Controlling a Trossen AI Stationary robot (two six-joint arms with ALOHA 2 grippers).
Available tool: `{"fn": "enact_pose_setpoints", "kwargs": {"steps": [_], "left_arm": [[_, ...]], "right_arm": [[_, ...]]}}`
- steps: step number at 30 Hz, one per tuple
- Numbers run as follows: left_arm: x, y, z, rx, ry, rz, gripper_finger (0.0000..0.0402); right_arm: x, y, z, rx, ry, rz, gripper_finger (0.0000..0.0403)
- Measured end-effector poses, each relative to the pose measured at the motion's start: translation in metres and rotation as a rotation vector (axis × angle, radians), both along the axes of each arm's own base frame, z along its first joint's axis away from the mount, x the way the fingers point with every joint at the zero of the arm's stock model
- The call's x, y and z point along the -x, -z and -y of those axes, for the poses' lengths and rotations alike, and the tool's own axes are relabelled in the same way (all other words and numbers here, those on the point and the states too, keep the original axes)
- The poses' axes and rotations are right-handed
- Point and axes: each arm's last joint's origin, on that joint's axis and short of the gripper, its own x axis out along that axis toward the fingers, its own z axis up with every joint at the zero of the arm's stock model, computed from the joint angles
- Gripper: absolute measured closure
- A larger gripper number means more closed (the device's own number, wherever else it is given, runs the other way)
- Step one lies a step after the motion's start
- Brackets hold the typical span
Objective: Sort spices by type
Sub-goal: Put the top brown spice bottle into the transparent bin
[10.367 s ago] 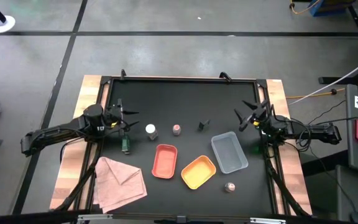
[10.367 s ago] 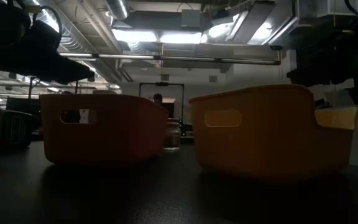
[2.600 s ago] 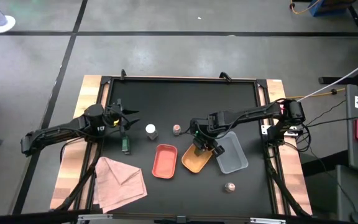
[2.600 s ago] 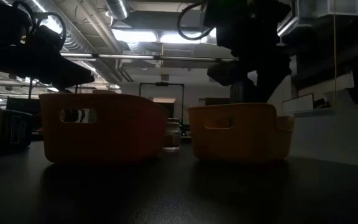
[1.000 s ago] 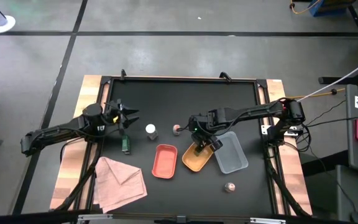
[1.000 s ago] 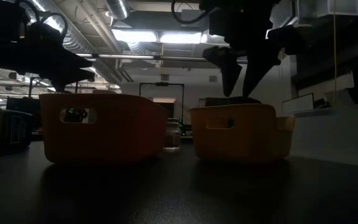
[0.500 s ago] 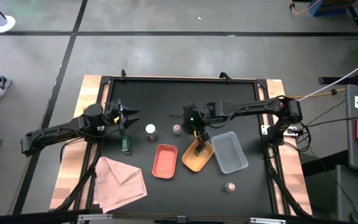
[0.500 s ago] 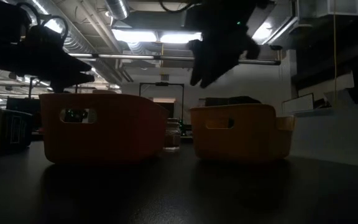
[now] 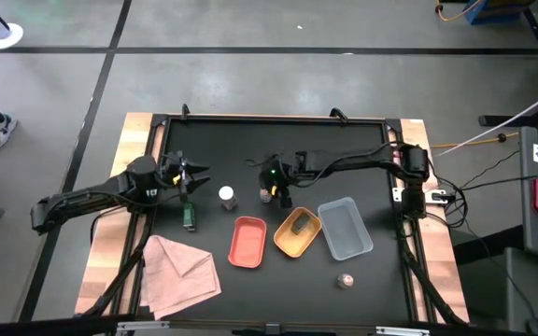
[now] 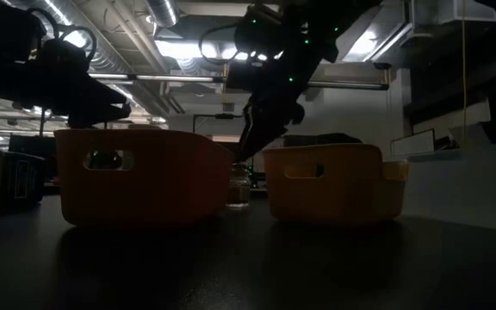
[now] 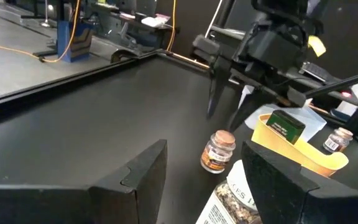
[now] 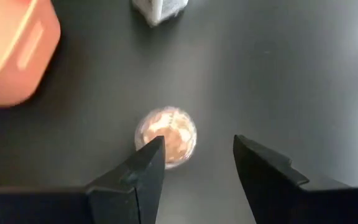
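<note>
Not much readable text here: the pinkish-brown jar (image 11: 218,151) has a printed label band, and the jar standing right in front of the left wrist camera shows a few big letters, but I can't make out words on either one.

The right hand (image 9: 274,189) is reaching across the black surface (image 9: 278,140) and sits right over that pinkish-brown jar (image 12: 166,136), fingers spread apart. In its wrist view the jar stands upright with a pale pink-brown lid, just ahead of the gap between the two dark fingers (image 12: 135,177), not gripped. The white-capped jar (image 9: 226,196) stands a little to the side of it, near the red tray (image 9: 248,241).

One dark grey-green jar (image 9: 300,224) is lying inside the yellow tray (image 9: 284,242); from the left wrist view it looks like a dark green block with a lighter label, resting on the tray rim. The grey tray (image 9: 345,228) sits just beside the yellow one. A second pinkish-brown jar (image 9: 346,280) stands alone near the front edge, well apart from the trays.

The left hand (image 9: 190,179) hangs with its fingers open by the other dark grey-green jar (image 9: 188,217), which lies on the surface just above the pink cloth (image 9: 179,272).
</note>
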Motion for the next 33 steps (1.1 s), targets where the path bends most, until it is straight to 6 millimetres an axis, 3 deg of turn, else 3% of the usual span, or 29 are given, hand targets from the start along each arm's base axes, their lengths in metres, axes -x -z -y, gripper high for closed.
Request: {"fn": "enact_pose_setpoints", "kwargs": {"steps": [9,13,25,33], "left_arm": [[0.000,0.001,0.000,0.002,-0.001,-0.005,0.0205],[0.000,0.001,0.000,0.001,-0.002,-0.005,0.0205],[0.000,0.002,-0.001,0.009,-0.011,-0.028,0.0205],[0.000,0.003,-0.001,0.010,-0.011,-0.030,0.0205]], "right_arm": [[-0.002,0.000,-0.002,-0.109,0.022,0.023,0.0212],[-0.004,0.010,-0.002,-0.134,0.060,-0.003,0.0212],[-0.014,0.030,0.000,-0.128,0.067,0.004,0.0212],[-0.014,0.032,0.000,-0.118,0.075,-0.006,0.0212]]}}
